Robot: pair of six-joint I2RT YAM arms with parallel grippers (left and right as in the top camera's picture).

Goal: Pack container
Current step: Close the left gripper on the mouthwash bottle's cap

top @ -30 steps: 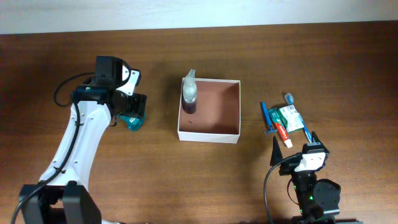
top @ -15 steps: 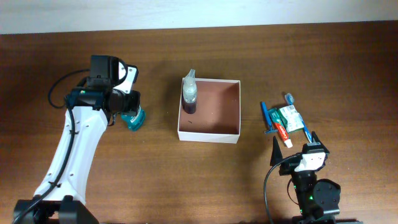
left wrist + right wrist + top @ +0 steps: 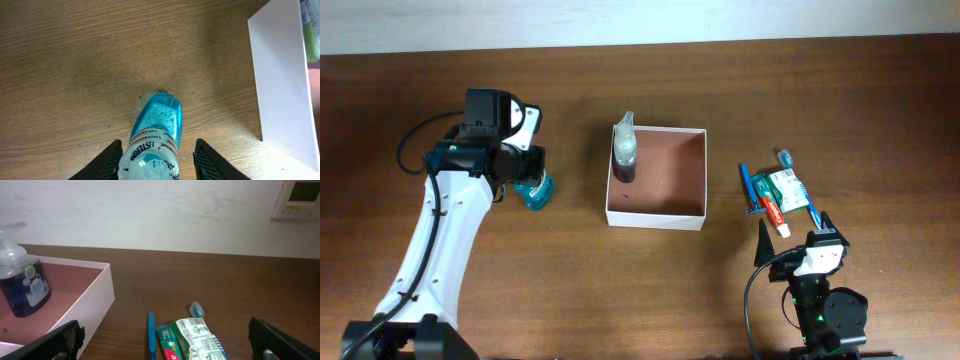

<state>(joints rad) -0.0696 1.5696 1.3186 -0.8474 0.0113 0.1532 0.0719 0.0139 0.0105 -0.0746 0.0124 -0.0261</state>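
Overhead: the square white-walled container with a reddish-brown inside (image 3: 657,190) sits mid-table, bare wood all round it. The left gripper (image 3: 532,183) is just left of it, bent over the teal plastic mouthwash bottle (image 3: 533,193).

Left wrist: fingers clamp the bottle's sides.

Right wrist: right gripper (image 3: 165,339) spread wide, low near the striped toothpaste tube (image 3: 166,342).

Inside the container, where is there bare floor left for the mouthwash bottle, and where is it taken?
The container holds only the pump bottle, in its far-left corner. The floor from there to the right wall and near wall is bare. The mouthwash bottle sits outside, between the left hand's fingers.
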